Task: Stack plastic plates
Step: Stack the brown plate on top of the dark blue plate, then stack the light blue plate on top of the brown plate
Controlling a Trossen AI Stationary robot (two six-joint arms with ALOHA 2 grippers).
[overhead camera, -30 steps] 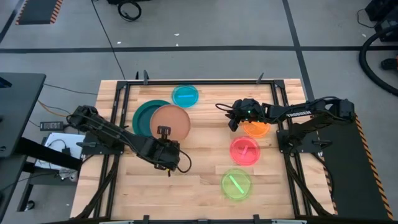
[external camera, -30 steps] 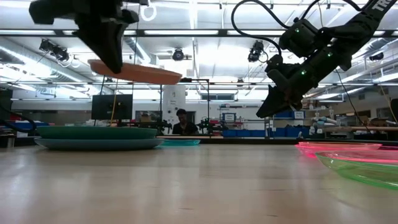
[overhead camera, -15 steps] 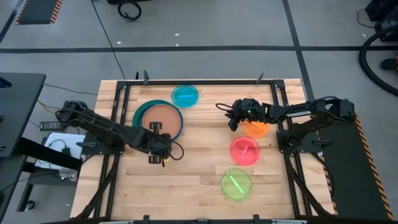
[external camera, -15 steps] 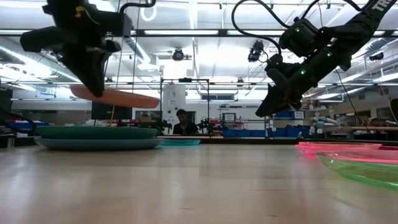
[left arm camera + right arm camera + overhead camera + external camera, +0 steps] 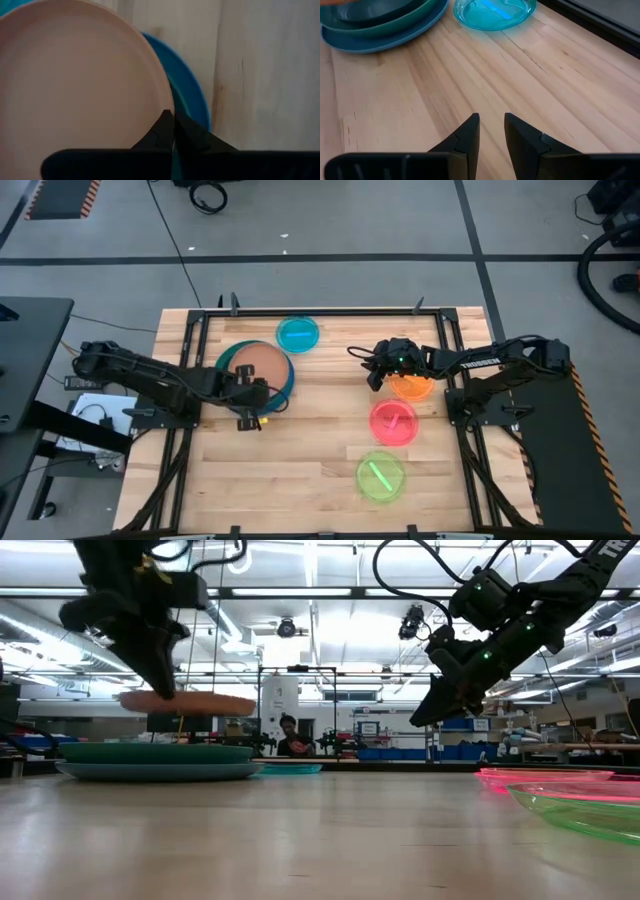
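The brown plate [image 5: 262, 367] is pinched at its rim by the left gripper [image 5: 250, 402], held level above the teal stack [image 5: 155, 761] for release, while the right gripper [image 5: 491, 137], parted and empty, is parked above the orange plate [image 5: 413, 388].

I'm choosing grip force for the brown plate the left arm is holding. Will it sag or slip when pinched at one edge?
Probably stiff: held at its rim by the left gripper, the brown plate hangs nearly level above the stacked plates. It looks thin, so probably light. Its smooth surface may slip in a weak pinch.
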